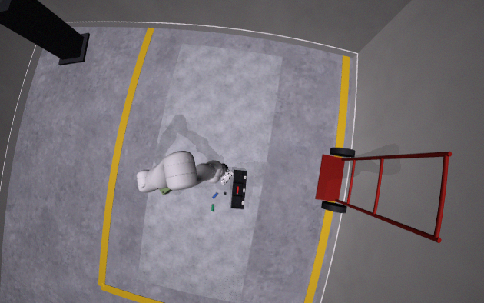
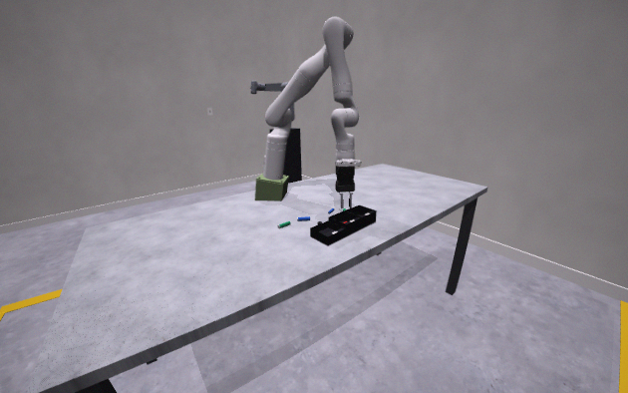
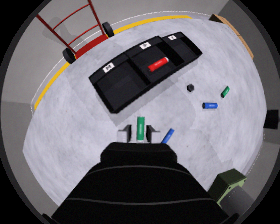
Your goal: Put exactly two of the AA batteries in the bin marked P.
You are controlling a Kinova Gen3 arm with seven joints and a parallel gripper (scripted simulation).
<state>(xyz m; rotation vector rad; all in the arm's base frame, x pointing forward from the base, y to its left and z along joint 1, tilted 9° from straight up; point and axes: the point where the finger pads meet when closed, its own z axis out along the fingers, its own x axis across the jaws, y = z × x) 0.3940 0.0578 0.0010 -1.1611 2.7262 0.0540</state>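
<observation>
The half-open black gripper [image 3: 143, 135] holds nothing above the small green cylindrical battery [image 3: 141, 127]; it probably is light, stiff, slippery, best gripped mid-body.

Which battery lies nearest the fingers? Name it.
The green battery showing between the fingers in the wrist view. A blue battery lies just beside it; the second blue battery and second green battery lie farther off.
</observation>
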